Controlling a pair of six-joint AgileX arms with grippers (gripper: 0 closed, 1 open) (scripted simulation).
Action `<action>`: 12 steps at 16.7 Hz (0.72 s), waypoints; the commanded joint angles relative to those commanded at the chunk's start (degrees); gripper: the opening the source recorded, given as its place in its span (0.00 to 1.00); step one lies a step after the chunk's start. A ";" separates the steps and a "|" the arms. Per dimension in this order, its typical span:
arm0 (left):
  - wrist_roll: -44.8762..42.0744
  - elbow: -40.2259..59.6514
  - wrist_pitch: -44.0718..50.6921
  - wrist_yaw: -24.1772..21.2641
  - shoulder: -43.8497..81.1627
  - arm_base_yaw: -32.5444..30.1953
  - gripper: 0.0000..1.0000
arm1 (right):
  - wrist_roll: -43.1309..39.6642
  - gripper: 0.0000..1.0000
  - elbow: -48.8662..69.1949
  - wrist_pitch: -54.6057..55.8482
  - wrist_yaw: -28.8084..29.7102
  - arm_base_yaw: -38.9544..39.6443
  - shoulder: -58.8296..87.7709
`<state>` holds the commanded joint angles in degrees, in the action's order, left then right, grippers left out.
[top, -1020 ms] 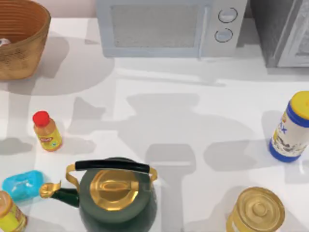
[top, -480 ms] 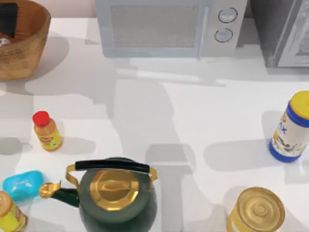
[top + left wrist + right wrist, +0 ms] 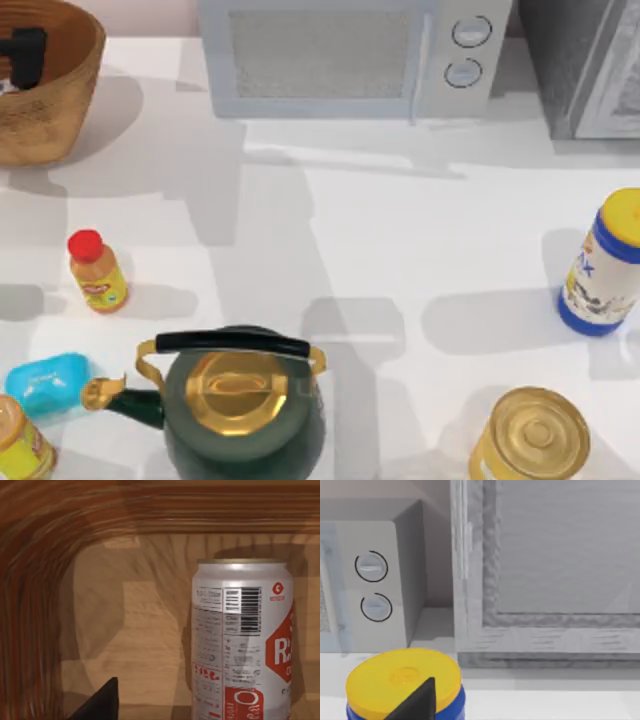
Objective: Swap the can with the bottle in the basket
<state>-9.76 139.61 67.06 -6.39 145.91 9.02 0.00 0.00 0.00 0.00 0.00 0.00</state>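
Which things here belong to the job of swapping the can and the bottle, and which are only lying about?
Belong to the job:
- can, lying on its side inside the basket
- red-capped bottle on the table
- left gripper over the basket

Lying about:
- green kettle
- microwave
- yellow tin
- blue-and-yellow container
- blue soap

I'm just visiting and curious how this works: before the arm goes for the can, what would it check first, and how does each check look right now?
1. Can lying on its side inside the basket: ok.
2. Left gripper over the basket: ok.
3. Gripper fingers around the can: not ok; one fingertip sits beside it, apart.
4. Fingers open wide enough: cannot tell.
5. Red-capped bottle upright on the table, ready to go in: ok.
6. Right arm out of the way: ok; its wrist view faces the yellow-lidded jar.
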 joint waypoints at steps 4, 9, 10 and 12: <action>0.19 -0.15 -0.96 0.05 0.77 -0.31 1.00 | 0.00 1.00 0.00 0.00 0.00 0.00 0.00; 0.57 -0.89 -6.76 0.09 5.80 -0.62 1.00 | 0.00 1.00 0.00 0.00 0.00 0.00 0.00; 0.61 -0.99 -7.33 0.09 6.27 -0.65 1.00 | 0.00 1.00 0.00 0.00 0.00 0.00 0.00; 0.61 -1.00 -7.38 0.09 6.32 -0.66 1.00 | 0.00 1.00 0.00 0.00 0.00 0.00 0.00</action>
<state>-9.15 138.61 59.68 -6.30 152.22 8.36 0.00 0.00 0.00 0.00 0.00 0.00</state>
